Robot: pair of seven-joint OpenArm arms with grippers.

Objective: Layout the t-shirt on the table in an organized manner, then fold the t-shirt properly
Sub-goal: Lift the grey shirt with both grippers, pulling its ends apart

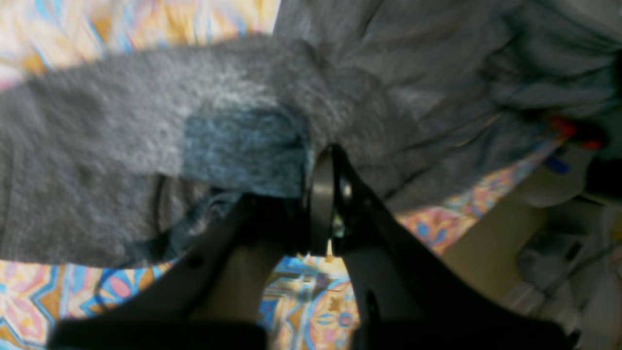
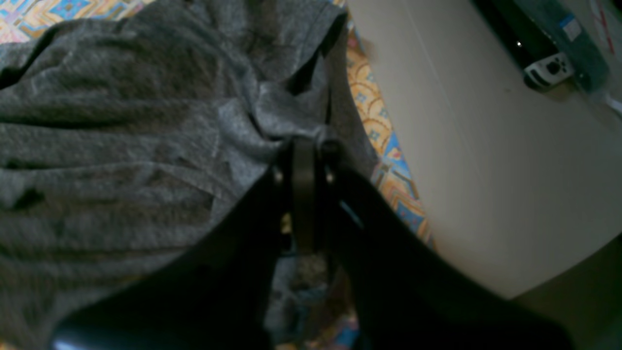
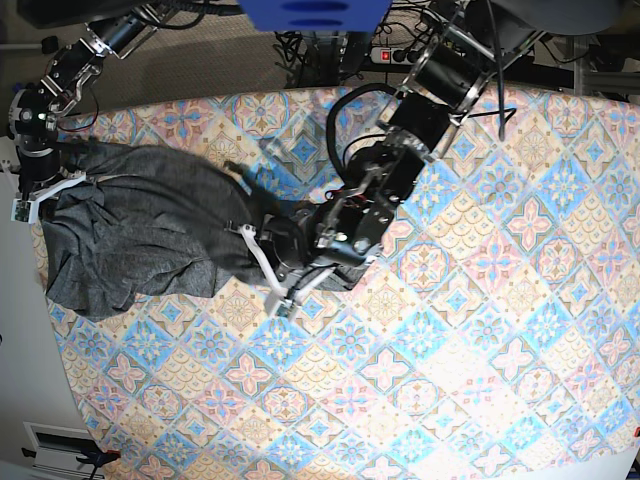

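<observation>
Both the left gripper [image 1: 323, 194] and the right gripper [image 2: 303, 167] pinch the crumpled, heathered dark grey t-shirt [image 3: 150, 235], their jaws closed on small folds. Spreading them could slip the thin fabric free, or drag it off the far-left edge of the pastel diamond-tiled table [image 3: 470, 330]

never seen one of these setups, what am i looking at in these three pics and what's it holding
This is a robot with two black arms working over a table covered in a pastel tiled cloth. The wide picture looks down from above. The other two come from small cameras fixed on each arm's wrist, looking along its pincer.

The only thing lying on the table is a dark grey t-shirt, bunched up and not yet spread flat.

In the overhead view, the left pincer belongs to the arm in the middle, and it is shut on the shirt's edge. Its own camera shows that grip close up. The right pincer is at the far left edge, also shut on a fold of the shirt, seen close up here.
</observation>
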